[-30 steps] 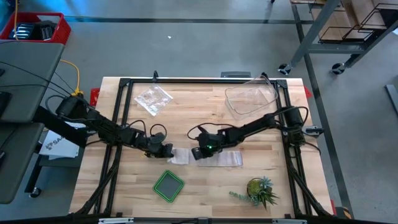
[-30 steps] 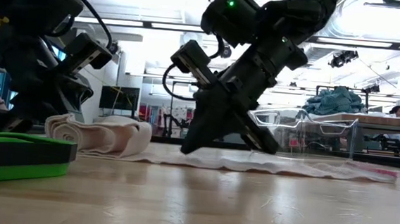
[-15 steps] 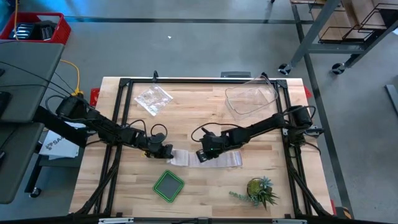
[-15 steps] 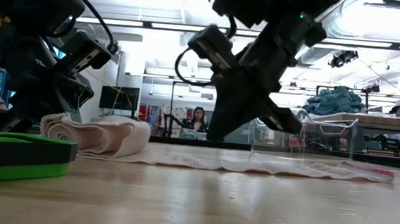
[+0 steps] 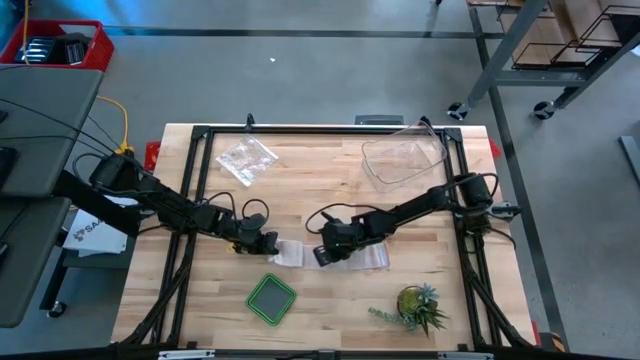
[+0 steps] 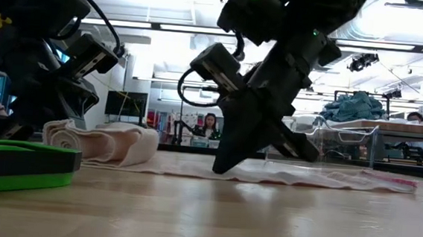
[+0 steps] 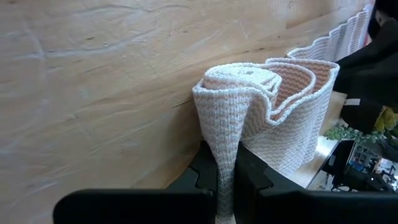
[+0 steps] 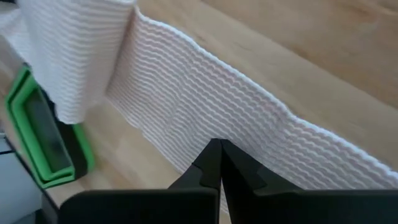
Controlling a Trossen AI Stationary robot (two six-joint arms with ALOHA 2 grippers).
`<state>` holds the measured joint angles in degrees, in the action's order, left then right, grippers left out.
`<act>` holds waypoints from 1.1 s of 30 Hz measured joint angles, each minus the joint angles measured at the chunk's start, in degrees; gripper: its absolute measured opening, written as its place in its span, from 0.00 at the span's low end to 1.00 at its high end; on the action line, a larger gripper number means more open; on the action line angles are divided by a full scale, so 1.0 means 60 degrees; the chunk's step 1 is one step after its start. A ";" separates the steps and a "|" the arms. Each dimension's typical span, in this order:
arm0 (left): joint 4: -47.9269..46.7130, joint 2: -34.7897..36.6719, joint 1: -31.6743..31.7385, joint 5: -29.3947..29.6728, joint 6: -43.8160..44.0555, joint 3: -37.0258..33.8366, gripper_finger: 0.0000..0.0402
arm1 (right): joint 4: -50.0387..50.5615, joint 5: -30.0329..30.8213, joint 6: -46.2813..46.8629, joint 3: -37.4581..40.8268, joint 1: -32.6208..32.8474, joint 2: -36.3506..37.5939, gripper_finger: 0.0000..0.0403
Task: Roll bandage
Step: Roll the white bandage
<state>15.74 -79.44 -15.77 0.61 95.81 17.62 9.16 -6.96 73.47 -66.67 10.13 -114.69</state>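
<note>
My left claw [image 7: 225, 177] is clamped on the bandage [image 5: 335, 255]: my wrist view shows a fold of the gauze pinched between the two fingers, with the loosely wound roll end standing just past the fingertips. From above, that left claw [image 5: 266, 243] sits at the roll end, left of desk centre. My right claw [image 8: 219, 163] is fully closed with nothing between the fingers, tips pressed down onto the flat ribbed strip. In the high view the right claw [image 5: 325, 255] is on the strip just right of the roll, with the unrolled part running on to the right along the desk [image 5: 320, 185]. In the low view the roll [image 6: 104, 142] lies at left beside my left arm and the strip extends flat to the right under the right claw [image 6: 223, 164], which is tilted down to it. Green square tray [image 5: 271, 298] is near the front edge, just in front of the roll; it also shows in the right wrist view beyond the strip. Small potted plant [image 5: 416, 306] at front right. Further back: crinkly clear bag [image 5: 246, 159] at back left, clear plastic tub [image 5: 402, 158] at back right, both well apart from the bandage. People are in the room behind the desk.
</note>
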 joint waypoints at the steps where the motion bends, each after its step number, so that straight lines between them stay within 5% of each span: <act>1: -0.0072 0.0000 0.0000 -0.0031 0.0002 0.0001 0.02 | 0.0163 -0.0019 0.0000 -0.0005 0.0000 0.0003 0.00; 9: -0.0418 0.0153 0.0007 -0.0343 -0.0339 0.0096 0.02 | 0.0902 0.0095 0.0000 -0.0040 0.0131 0.0051 0.00; 20: -0.3271 0.0129 0.0000 -0.0250 -0.1686 0.1782 0.02 | 0.0790 -0.0084 -0.0029 -0.0014 -0.0018 0.0025 0.00; 27: -0.3250 0.0127 0.0000 -0.0083 -0.1462 0.2124 0.02 | 0.0662 -0.0071 -0.0004 -0.0006 -0.0025 0.0007 0.00; 33: -0.3202 0.0135 -0.0007 0.0179 -0.1205 0.2124 0.15 | 0.0639 -0.0062 -0.0004 -0.0001 -0.0025 0.0007 0.00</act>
<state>-3.48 -78.63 -15.81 1.68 88.58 30.37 13.00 -7.33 73.45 -66.68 9.98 -114.65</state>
